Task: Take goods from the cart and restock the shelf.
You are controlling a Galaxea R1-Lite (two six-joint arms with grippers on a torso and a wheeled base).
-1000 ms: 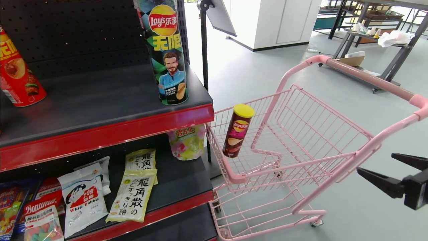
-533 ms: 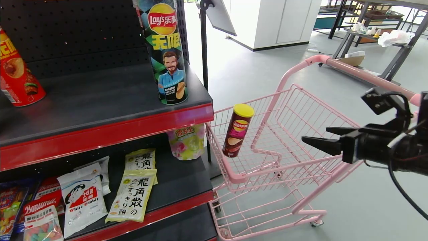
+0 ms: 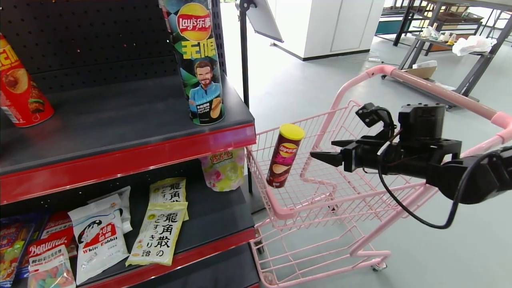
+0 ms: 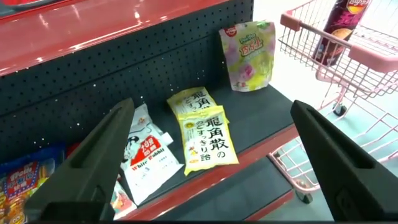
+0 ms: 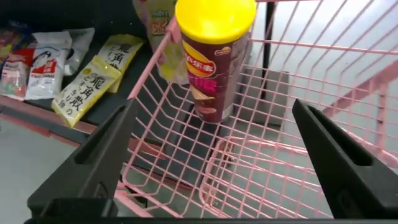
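1. moved in from the right side since a second ago: right end effector (image 3: 323,149), now up over the pink cart (image 3: 436,93).
2. open wide, holding nothing, pointing at the chip can (image 3: 285,155), near it but not touching.
3. chip can with a yellow lid, tilted, in the cart corner next to the shelf (image 3: 132,150).
4. left end effector (image 4: 211,104) open wide too, holding nothing, in front of the lower shelf with the candy bags (image 4: 204,135).
5. tall chip tube (image 3: 198,60) upright on the top shelf, near its edge.

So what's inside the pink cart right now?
One yellow-lidded maroon chip can leans in the cart corner nearest the shelf. The right gripper hides part of the basket floor.
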